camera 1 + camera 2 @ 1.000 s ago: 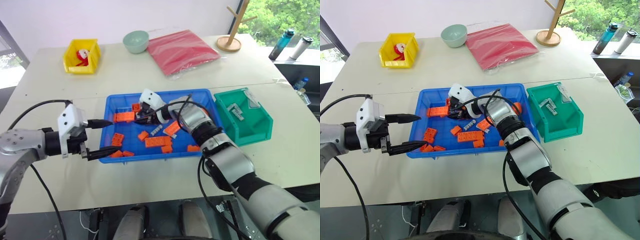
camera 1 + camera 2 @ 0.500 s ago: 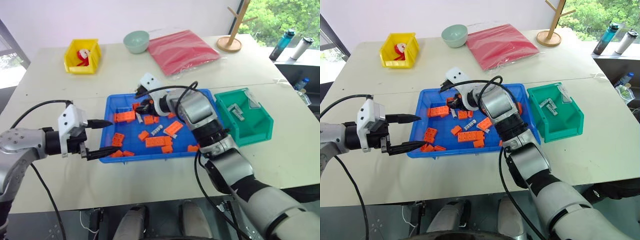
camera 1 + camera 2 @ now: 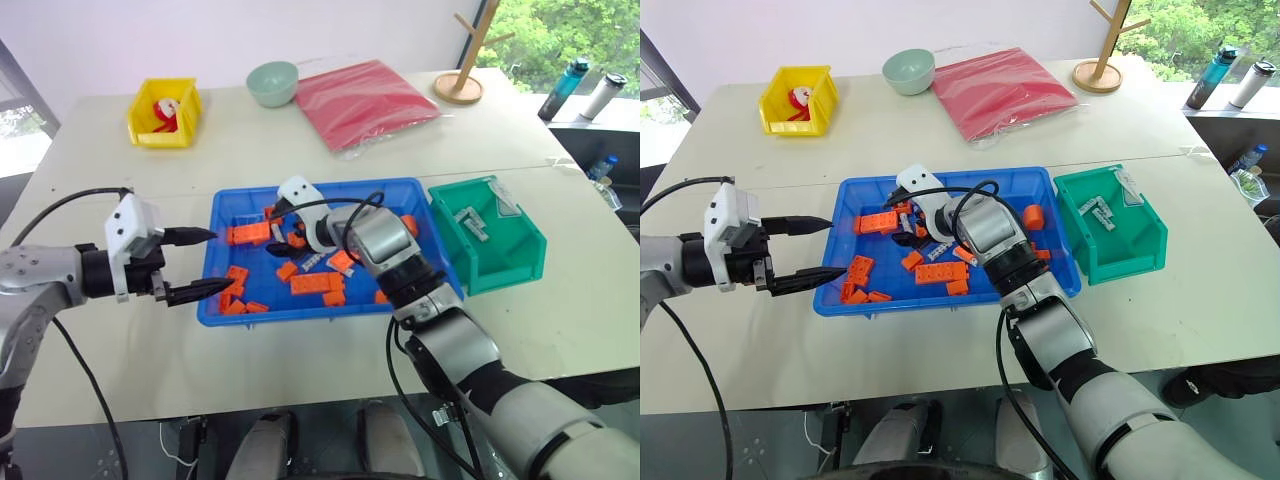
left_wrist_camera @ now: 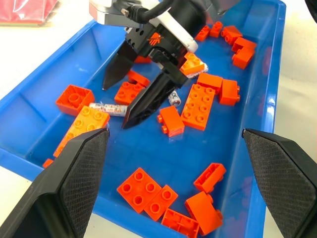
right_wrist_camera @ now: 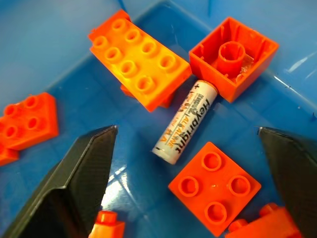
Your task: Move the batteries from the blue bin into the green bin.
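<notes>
Two grippers show in the head views, both with their fingers spread apart and holding nothing. The right gripper [image 4: 132,96] points down into the blue bin [image 3: 222,215] at the centre of the frame, its black fingers standing apart above the bin floor among orange bricks [image 3: 316,283]. In the right wrist view one white battery [image 5: 184,122] lies on the blue floor between those fingers, touching none of them; one end sits against an upturned orange brick [image 5: 233,53] and a long brick [image 5: 138,57] lies just beside it. In the left wrist view the same battery [image 4: 107,108] lies near the tip of one finger, and a second battery [image 4: 174,97] peeks out from behind the same finger, beside a flat brick. A small pale piece [image 3: 314,262] in the middle of the bin may be that second battery, though it is too small to be sure.

The left gripper [image 3: 203,263] hangs at the left of the frame, level with the bin's left wall, its tips just over the rim and well apart from each other.

The green bin [image 3: 513,258] stands just right of the blue bin, with a few pale batteries [image 3: 478,225] lying inside. A yellow bin [image 3: 143,125], a pale bowl [image 3: 272,83] and a red pouch [image 3: 365,100] sit along the top of the table [image 3: 300,360].
</notes>
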You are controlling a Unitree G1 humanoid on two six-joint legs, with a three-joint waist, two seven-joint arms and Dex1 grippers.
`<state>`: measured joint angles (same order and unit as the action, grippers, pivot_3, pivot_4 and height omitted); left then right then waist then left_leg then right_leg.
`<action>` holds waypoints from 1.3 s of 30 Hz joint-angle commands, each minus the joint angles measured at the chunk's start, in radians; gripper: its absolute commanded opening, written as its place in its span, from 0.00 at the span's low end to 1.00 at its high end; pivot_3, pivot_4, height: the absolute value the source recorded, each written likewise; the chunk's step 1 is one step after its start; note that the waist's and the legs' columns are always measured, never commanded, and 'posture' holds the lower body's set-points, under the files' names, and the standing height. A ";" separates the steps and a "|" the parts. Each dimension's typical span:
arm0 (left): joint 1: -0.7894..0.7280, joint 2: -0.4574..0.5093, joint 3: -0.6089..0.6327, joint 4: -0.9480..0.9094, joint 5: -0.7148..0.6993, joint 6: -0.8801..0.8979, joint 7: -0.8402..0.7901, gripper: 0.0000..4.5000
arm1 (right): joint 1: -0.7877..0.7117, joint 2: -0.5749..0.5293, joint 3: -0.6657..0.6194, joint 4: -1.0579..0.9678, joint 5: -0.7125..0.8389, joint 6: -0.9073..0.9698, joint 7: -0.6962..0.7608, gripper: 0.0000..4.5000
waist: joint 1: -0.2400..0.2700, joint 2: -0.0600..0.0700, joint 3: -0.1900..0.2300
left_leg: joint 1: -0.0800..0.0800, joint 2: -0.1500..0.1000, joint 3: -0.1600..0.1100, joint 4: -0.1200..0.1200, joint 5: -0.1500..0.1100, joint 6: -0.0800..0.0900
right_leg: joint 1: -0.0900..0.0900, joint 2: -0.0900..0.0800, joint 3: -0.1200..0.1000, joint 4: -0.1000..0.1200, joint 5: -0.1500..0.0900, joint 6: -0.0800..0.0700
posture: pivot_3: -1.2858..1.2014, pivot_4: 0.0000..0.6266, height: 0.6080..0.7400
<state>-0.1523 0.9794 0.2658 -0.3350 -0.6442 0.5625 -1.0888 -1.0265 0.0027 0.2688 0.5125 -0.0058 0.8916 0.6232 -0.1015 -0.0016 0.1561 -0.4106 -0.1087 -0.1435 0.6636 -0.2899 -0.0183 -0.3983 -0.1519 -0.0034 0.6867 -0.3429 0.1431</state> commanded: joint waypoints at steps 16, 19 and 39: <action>-0.029 -0.008 0.029 -0.024 -0.012 -0.004 0.023 1.00 | -0.103 0.039 0.053 0.194 -0.051 -0.201 0.024 0.28 | -0.002 0.000 0.000 | 0.000 0.000 0.000 0.000 0.000 0.000 | 0.000 0.000 0.000 0.000 0.000 0.000 | 0.52 0.24 0.82; -0.046 -0.014 0.017 -0.010 -0.006 -0.008 0.019 1.00 | -0.091 0.031 0.057 0.149 -0.051 -0.181 0.038 0.05 | -0.002 0.000 0.000 | 0.000 0.000 0.000 0.000 0.000 0.000 | 0.000 0.000 0.000 0.000 0.000 0.000 | 0.52 0.24 0.82; -0.187 -0.101 -0.111 0.035 -0.034 0.024 -0.017 1.00 | 0.127 -0.579 -0.407 -0.758 0.200 0.477 0.092 0.05 | 0.042 -0.001 0.000 | -0.001 -0.003 0.000 0.002 0.000 0.001 | 0.002 -0.002 0.000 0.000 0.000 0.000 | 0.52 0.24 0.82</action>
<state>-0.3157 0.8827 0.1557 -0.2894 -0.6631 0.5841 -1.1056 -0.8995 -0.5418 -0.0778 -0.1738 0.1703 1.3338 0.7251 -0.0595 -0.0023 0.1557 -0.4121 -0.1114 -0.1418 0.6659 -0.2901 -0.0177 -0.3969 -0.1546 -0.0031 0.6861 -0.3429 0.1431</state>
